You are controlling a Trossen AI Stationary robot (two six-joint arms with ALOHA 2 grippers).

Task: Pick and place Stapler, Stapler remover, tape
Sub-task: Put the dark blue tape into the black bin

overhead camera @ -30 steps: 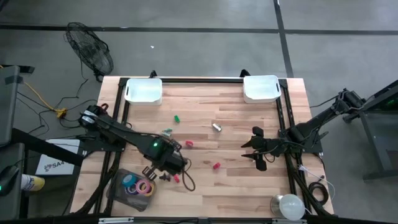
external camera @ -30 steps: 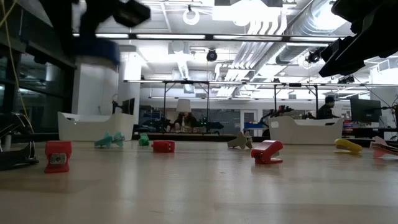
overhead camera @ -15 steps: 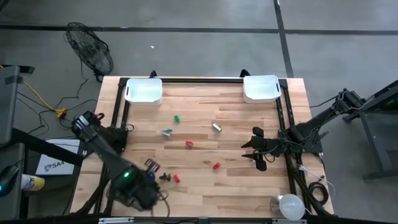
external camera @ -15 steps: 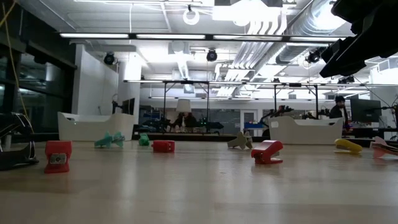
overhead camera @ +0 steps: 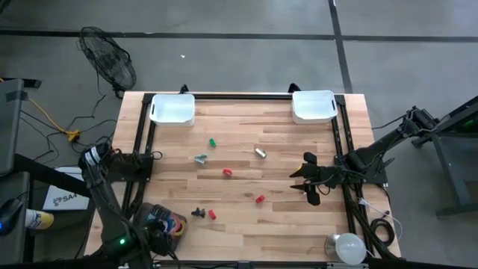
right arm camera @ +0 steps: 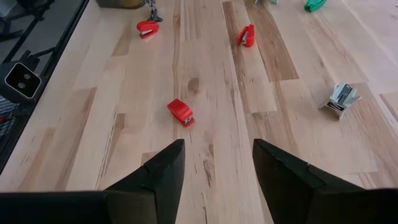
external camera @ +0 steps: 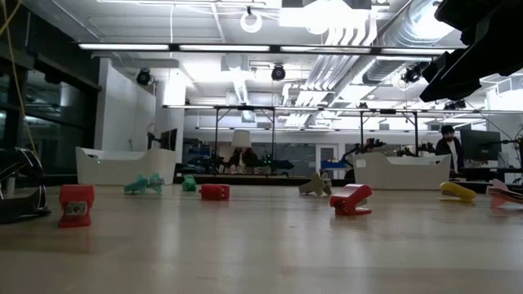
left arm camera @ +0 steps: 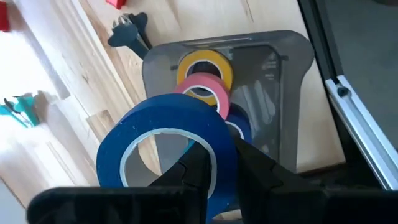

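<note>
My left gripper [overhead camera: 153, 230] hangs over the table's near left corner, shut on a blue tape roll [left arm camera: 168, 134]. Under it stands a grey tray [left arm camera: 286, 81] holding yellow [left arm camera: 205, 65], pink [left arm camera: 202, 90] and blue [left arm camera: 239, 127] tape rolls. Red staplers lie on the wood [overhead camera: 227, 172], [overhead camera: 260, 199], [overhead camera: 211, 214]. A dark stapler remover [overhead camera: 198, 212] lies beside the nearest one, and a teal remover [overhead camera: 200, 158] lies farther back. My right gripper [overhead camera: 306, 179] waits open above the table's right side, with nothing between its fingers [right arm camera: 217, 180]. My left gripper pinches the blue roll's wall [left arm camera: 227, 146], one finger inside the centre hole [left arm camera: 196, 165] and one outside. The fingers come from above, pointing down. The roll hangs lifted clear above the tray, tilted.
Two white bins [overhead camera: 172, 109], [overhead camera: 313, 105] stand at the far edge. A green piece [overhead camera: 212, 142] and a silver remover [overhead camera: 260, 152] lie mid-table. A lamp [overhead camera: 345, 246] sits by the near right corner. Bare wood spreads between the scattered pieces.
My left gripper has swung from the table's middle left toward the near left corner, rolling its wrist, and now hangs over the grey tray. It has left the low view. The right arm has kept still.
</note>
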